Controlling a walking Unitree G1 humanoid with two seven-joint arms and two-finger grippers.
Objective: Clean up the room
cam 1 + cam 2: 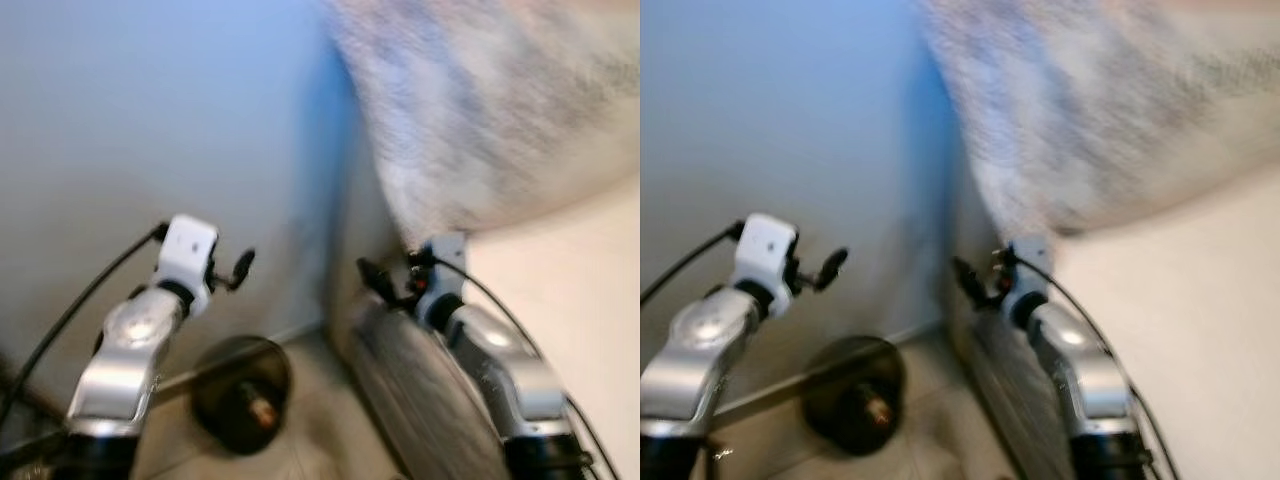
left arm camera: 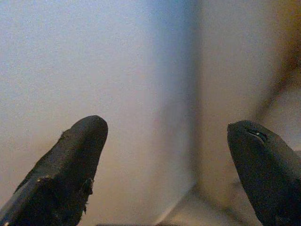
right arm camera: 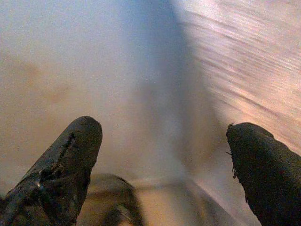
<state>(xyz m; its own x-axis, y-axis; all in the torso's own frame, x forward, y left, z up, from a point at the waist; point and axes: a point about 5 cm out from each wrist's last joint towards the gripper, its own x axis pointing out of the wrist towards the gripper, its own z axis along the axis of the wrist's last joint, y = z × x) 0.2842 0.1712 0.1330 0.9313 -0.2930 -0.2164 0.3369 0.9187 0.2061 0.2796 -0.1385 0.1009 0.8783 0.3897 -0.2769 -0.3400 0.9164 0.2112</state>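
Both grippers — left gripper [image 2: 164, 155], right gripper [image 3: 162, 155] — are held spread and empty. A dark round open bin [image 1: 242, 392] lies below the left fingers; a grey mottled blanket [image 1: 480, 110] is seen above the right fingers. Views are blurred — a collision with the pale wall [image 1: 150, 120] is judged possible.

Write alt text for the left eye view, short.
Blurred head-camera view: two silver arms raised toward a pale blue wall, the left gripper and right gripper both empty. A round dark open bin with something in it sits on the floor between them, and a grey mottled fabric mass fills the upper right.
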